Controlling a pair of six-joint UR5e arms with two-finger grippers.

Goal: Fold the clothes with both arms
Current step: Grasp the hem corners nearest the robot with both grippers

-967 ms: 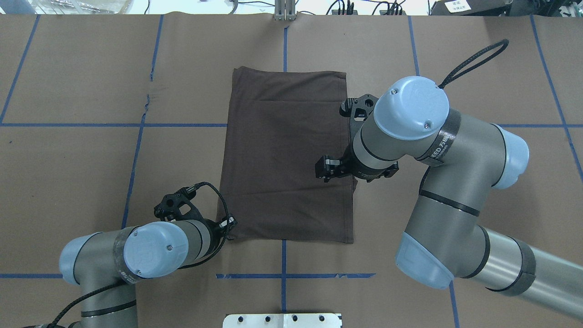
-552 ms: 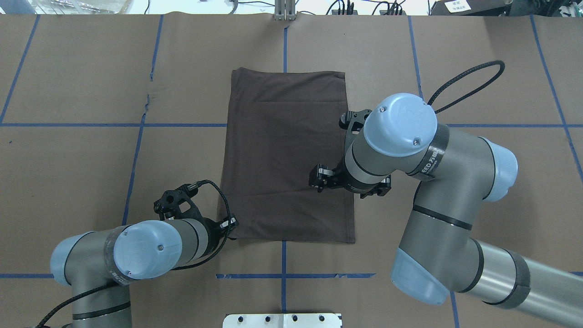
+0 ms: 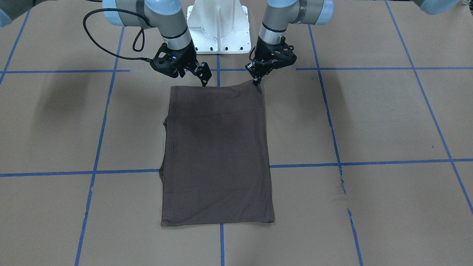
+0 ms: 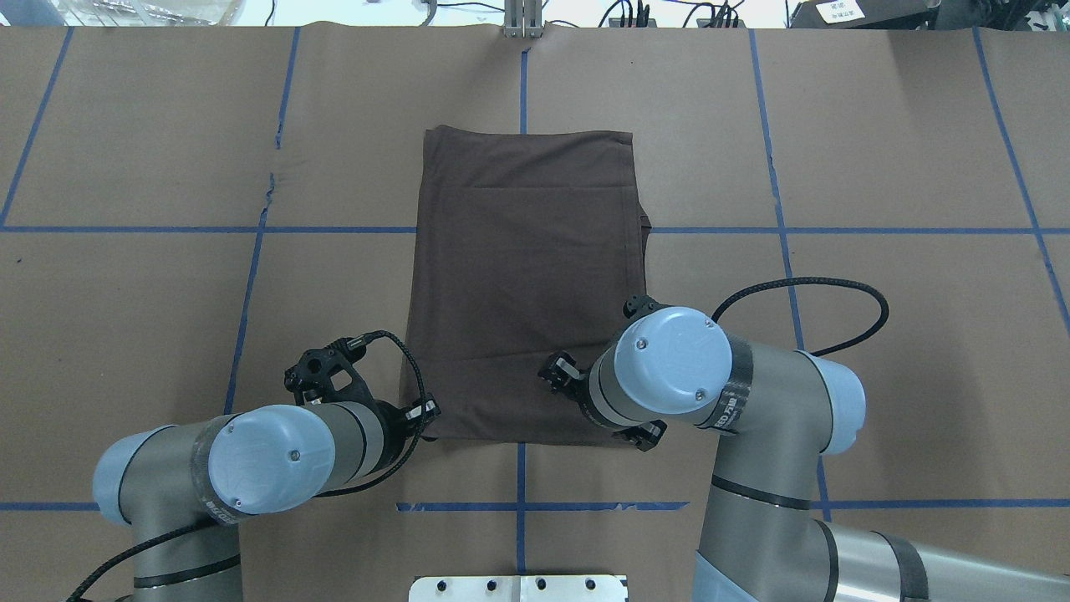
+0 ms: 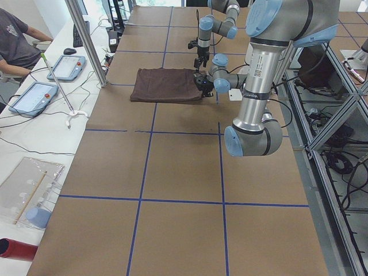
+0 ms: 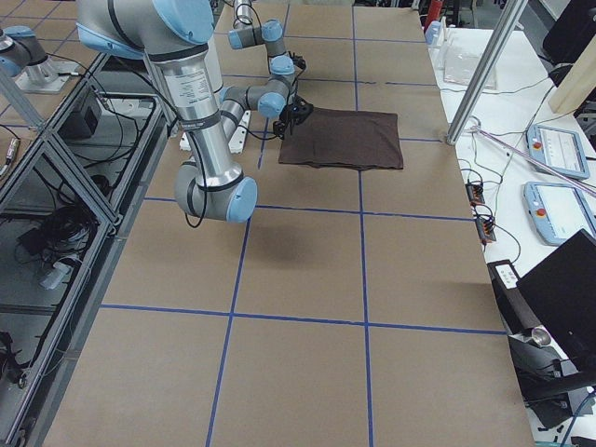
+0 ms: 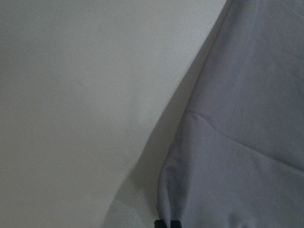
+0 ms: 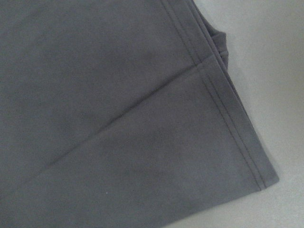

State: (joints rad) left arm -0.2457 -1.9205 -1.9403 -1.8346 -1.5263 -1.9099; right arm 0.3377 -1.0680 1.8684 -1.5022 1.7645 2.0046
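The clothes are one dark brown T-shirt [image 4: 527, 276] folded into a tall rectangle, flat on the brown-paper table; it also shows in the front-facing view [image 3: 216, 155]. My left gripper [image 3: 256, 82] is shut on the shirt's near-left corner, which rises slightly. In the left wrist view the cloth [image 7: 237, 142] puckers into the black fingertips [image 7: 166, 223]. My right gripper [image 3: 194, 75] hovers open over the near edge toward the right corner, its fingers showing past the wrist [image 4: 669, 372] from overhead. The right wrist view shows only a hemmed shirt corner [image 8: 228, 142].
The white pedestal base [image 3: 218, 26] stands just behind both grippers. A black cable [image 4: 802, 288] loops off the right arm. Blue tape lines [image 4: 251, 276] cross the paper, which has a small tear [image 4: 269, 180]. A person [image 5: 14, 40] sits by tablets beyond the far edge.
The right arm has swung back toward the robot along the shirt's right side, from mid-shirt to its near edge. The left arm and the shirt stay as they were.
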